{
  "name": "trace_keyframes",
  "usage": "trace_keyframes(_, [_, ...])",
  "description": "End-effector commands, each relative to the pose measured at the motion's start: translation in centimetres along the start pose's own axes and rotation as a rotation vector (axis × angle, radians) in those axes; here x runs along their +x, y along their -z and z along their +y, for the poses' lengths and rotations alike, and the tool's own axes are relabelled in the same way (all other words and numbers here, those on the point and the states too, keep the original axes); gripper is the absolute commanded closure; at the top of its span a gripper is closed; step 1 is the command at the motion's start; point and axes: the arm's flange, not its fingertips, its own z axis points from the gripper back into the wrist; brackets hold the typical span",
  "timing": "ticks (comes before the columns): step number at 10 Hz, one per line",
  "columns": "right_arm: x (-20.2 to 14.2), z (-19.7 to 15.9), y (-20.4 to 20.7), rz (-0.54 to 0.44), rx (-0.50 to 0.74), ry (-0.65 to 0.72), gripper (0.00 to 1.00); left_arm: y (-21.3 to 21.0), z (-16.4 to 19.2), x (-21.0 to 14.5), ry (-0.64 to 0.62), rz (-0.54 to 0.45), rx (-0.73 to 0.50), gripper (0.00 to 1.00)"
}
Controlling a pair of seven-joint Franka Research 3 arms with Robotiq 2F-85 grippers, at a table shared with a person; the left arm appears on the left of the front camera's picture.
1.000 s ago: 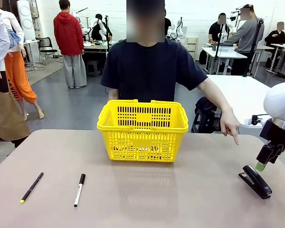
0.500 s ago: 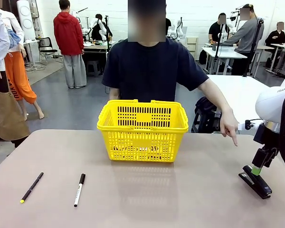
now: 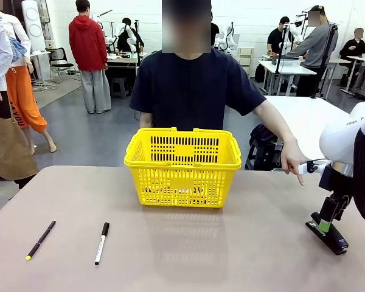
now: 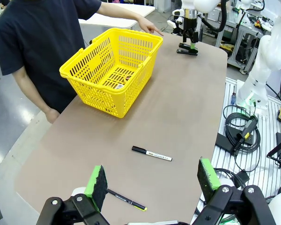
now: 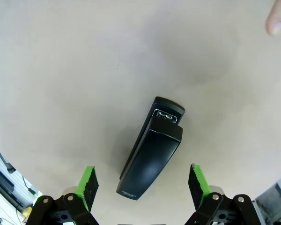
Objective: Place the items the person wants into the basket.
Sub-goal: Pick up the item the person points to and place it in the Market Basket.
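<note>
A black stapler [image 3: 328, 234] lies on the table at the right, also seen in the right wrist view [image 5: 152, 147] and far off in the left wrist view [image 4: 187, 50]. My right gripper [image 3: 324, 225] hangs just above it, open, one green pad on each side [image 5: 141, 182]. The person's hand [image 3: 294, 162] points a fingertip [image 5: 277, 21] down toward the stapler. The yellow basket [image 3: 182, 159] stands mid-table before the person, with small items lying in it [image 4: 119, 84]. My left gripper [image 4: 152, 180] is open, high above the table's left end, holding nothing.
A black-and-white marker [image 3: 102, 242] and a thin black pen with a yellow tip [image 3: 41, 239] lie at the front left, both below my left gripper [image 4: 151, 153] [image 4: 126, 200]. Cables and gear sit off the table's edge [image 4: 241, 133].
My right gripper has come down and slightly left, from beside the stapler to straddling it. The person's pointing hand and everything else stayed put.
</note>
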Motion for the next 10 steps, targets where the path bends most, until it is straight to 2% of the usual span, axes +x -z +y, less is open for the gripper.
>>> trace_keyframes(1, [-0.03, -0.37, 1.48, 0.041, -0.033, -0.031, 0.00, 0.01, 0.11, -0.05, 0.018, -0.023, -0.008, 0.00])
trace_keyframes(6, [0.38, -0.63, 1.87, 0.055, -0.021, -0.042, 0.00, 0.01, 0.11, -0.05, 0.018, -0.023, -0.008, 0.00])
trace_keyframes(10, [0.40, -0.88, 1.77, 0.070, -0.001, -0.050, 0.05, 0.01, 0.11, -0.05, 0.018, -0.023, -0.008, 0.00])
